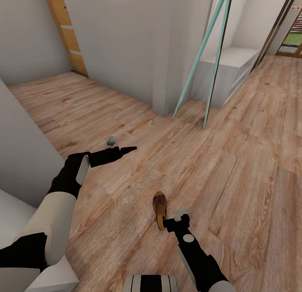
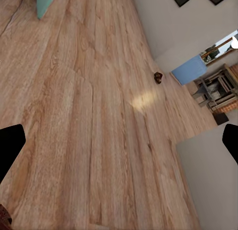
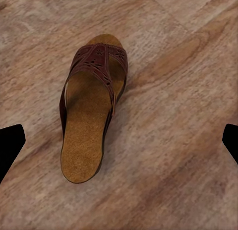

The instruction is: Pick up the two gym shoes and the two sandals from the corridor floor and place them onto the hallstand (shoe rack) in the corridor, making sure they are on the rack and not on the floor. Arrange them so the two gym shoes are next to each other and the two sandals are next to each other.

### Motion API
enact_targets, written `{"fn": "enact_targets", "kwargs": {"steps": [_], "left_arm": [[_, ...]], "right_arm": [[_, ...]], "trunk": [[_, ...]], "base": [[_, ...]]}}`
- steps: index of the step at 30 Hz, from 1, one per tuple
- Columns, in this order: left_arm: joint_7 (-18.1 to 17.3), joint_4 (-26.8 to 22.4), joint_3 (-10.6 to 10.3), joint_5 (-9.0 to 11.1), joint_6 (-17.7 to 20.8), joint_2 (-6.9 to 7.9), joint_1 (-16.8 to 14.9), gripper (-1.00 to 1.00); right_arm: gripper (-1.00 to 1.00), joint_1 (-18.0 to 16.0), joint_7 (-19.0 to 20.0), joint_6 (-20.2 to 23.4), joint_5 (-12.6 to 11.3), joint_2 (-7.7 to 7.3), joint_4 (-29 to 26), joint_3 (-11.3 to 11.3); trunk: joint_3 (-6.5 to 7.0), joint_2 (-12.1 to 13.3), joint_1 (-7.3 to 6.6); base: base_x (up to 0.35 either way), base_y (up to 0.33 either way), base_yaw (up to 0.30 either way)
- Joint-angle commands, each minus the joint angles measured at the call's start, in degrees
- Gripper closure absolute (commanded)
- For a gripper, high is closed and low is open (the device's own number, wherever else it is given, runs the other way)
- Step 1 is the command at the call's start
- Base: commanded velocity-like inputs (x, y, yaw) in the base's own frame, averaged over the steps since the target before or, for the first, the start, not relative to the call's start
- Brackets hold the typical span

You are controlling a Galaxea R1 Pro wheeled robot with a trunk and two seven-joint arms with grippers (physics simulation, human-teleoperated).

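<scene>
Head view: a lone brown sandal (image 1: 159, 209) lies on the corridor floor (image 1: 235, 157) just beside the right tool (image 1: 178, 218); the left tool (image 1: 126, 149) hangs apart. Right wrist view: that tool's fingers (image 3: 11, 145) spread wide above the sandal (image 3: 91, 113). Left wrist view: fingers (image 2: 10, 148) parted over bare planks.

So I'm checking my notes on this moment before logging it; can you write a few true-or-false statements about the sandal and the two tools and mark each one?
1. The sandal lies flat on the corridor floor. True.
2. The right tool is shut on the sandal. False: its fingers stand apart, nothing between them, and the sandal lies on the floor beyond them.
3. The left tool holds a gym shoe. False: it is empty, held out over bare planks.
4. In the right wrist view the sandal has a dark reddish-brown strap and a tan insole. True.
5. The sandal is upside down. False: its insole faces up.
</scene>
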Motion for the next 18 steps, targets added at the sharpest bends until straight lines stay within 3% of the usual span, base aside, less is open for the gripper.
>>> {"fn": "enact_targets", "kwargs": {"steps": [1, 18], "left_arm": [[-0.1, 0.0, 0.1, 0.2, 0.3, -0.01, 0.0, -1.0], [-0.1, 0.1, 0.1, 0.4, 0.3, -0.03, 0.0, -1.0]], "right_arm": [[-1.0, 0.0, -0.3, 0.4, 0.6, 0.0, -0.1, 0.1], [-1.0, 0.0, -0.3, 0.5, 0.5, 0.0, -0.8, 0.1]], "trunk": [[-0.04, 0.0, -0.01], [-0.04, 0.0, -0.01]], "base": [[0.002, 0.0, 0.0], [0.0, 0.0, 0.0]]}}
